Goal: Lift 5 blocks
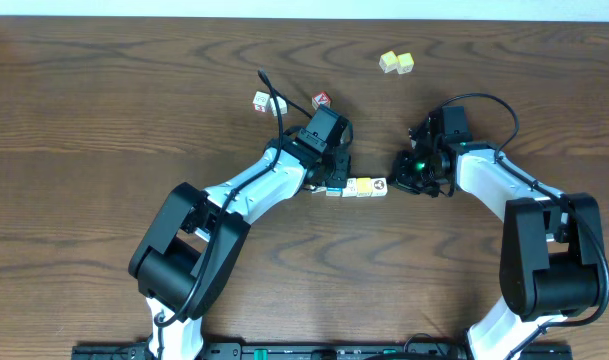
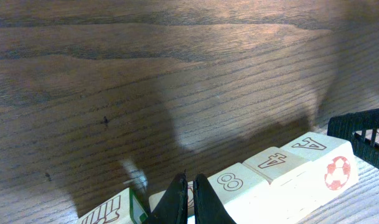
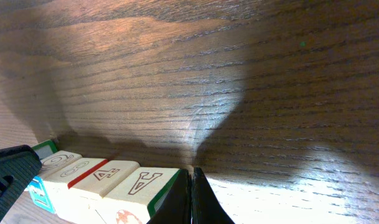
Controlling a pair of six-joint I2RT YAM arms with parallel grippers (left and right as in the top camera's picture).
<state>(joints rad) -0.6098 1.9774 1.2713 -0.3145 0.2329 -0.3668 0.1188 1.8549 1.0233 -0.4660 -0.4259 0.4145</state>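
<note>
The blocks [image 1: 359,187] form one tight row between my two grippers, just below the table's middle. In the left wrist view the row [image 2: 273,165] runs up to the right, with faces reading 8, 4 and A and a red mark on the end block. My left gripper [image 1: 331,182] [image 2: 189,198] is shut, its tips against the row's left part, hiding one block. My right gripper [image 1: 395,181] [image 3: 190,194] is shut, pressed against the green-edged A block [image 3: 141,186] at the right end. I cannot tell if the row touches the table.
A pale yellow-green pair of cubes [image 1: 396,62] lies at the back right. A red-topped cube [image 1: 322,101] and a white cube [image 1: 262,101] sit behind the left arm. Dark wood table [image 1: 104,120] extends all around.
</note>
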